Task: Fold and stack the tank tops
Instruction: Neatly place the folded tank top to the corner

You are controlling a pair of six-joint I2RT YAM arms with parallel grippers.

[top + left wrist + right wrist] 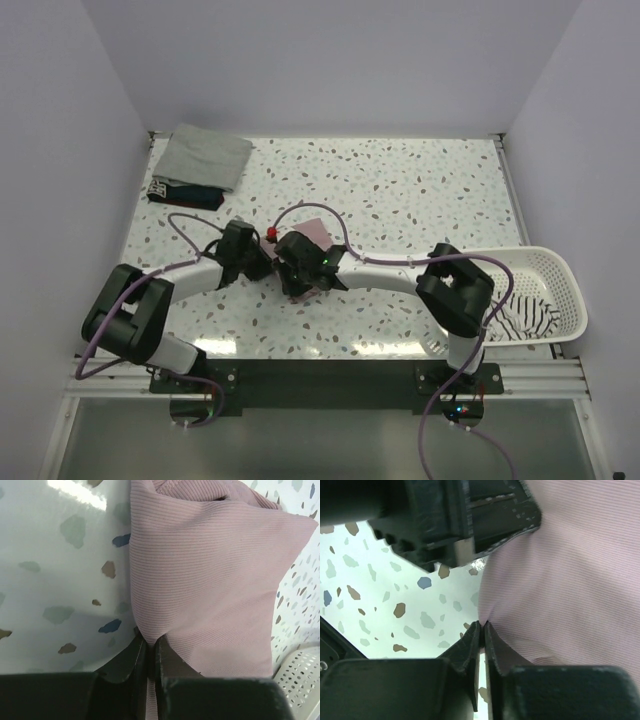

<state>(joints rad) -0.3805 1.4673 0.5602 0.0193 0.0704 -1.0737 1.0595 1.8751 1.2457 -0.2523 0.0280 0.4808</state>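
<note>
Pink tank top (210, 580): our left claw (149, 652) and right claw (482, 632), side by side, both pinch its near edge. Cloth lies beyond them.

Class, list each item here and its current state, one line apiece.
pink tank top: bunched, gripped by both claws
left claw: shut on it
right claw: shut on it
navy top: bottom of stack
grey-green top: folded, on top
striped top: crumpled in basket
</note>
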